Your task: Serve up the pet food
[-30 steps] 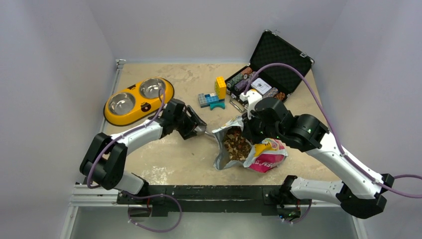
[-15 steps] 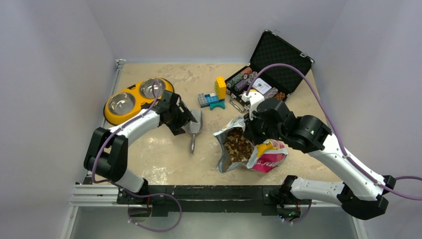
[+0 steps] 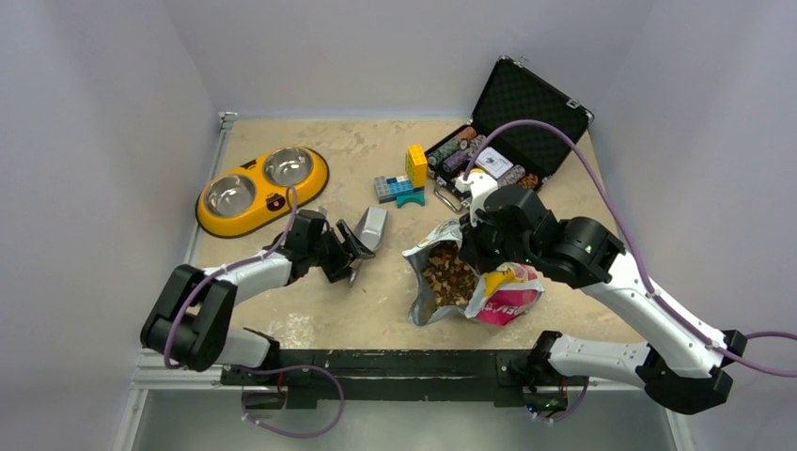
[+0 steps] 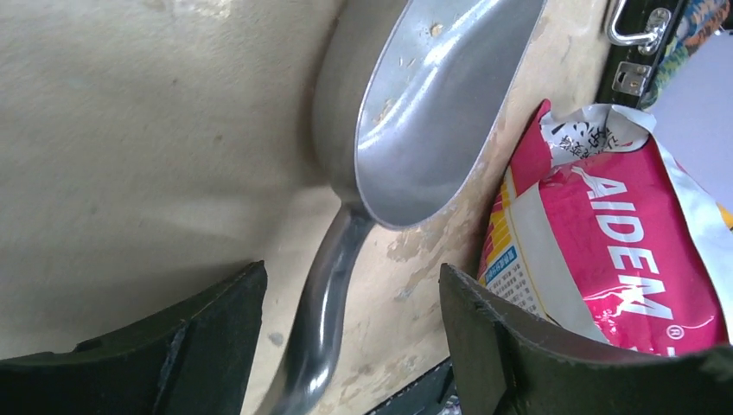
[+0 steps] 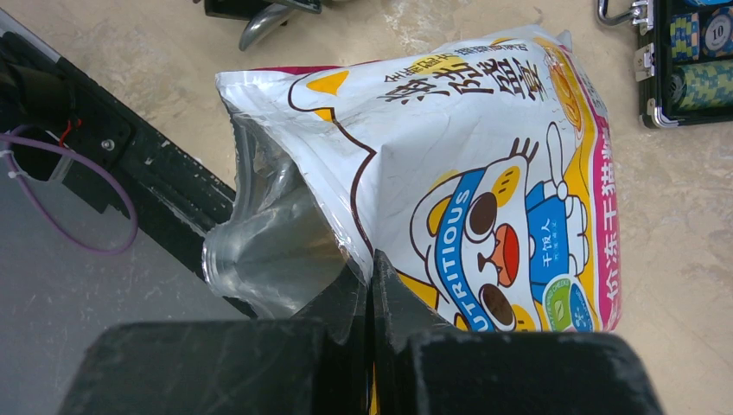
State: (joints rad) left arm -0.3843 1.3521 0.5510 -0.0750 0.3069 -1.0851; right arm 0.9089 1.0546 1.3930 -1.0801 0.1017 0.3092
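The pet food (image 3: 448,272) is brown kibble showing in the open mouth of the white-yellow-magenta bag (image 3: 505,296), which lies at centre front. My right gripper (image 5: 372,259) is shut on the bag's rim (image 5: 449,138) and holds the mouth open; it sits over the bag in the top view (image 3: 476,246). A metal scoop (image 3: 369,227) lies on the table left of the bag, empty but for crumbs (image 4: 432,112). My left gripper (image 4: 350,285) is open, its jaws on either side of the scoop's handle (image 4: 324,298), nearer the left one. The yellow double bowl (image 3: 310,178) at back left is empty.
An open black case of poker chips (image 3: 507,132) stands at back right. Yellow and blue toy bricks (image 3: 406,177) stand behind the scoop. The black front rail (image 3: 395,362) runs along the near table edge. The bag also shows in the left wrist view (image 4: 605,233).
A second ago my left gripper was open over the scoop, near the bag's mouth. The scoop then lay on the table, let go. Now the open gripper has come down over its handle.
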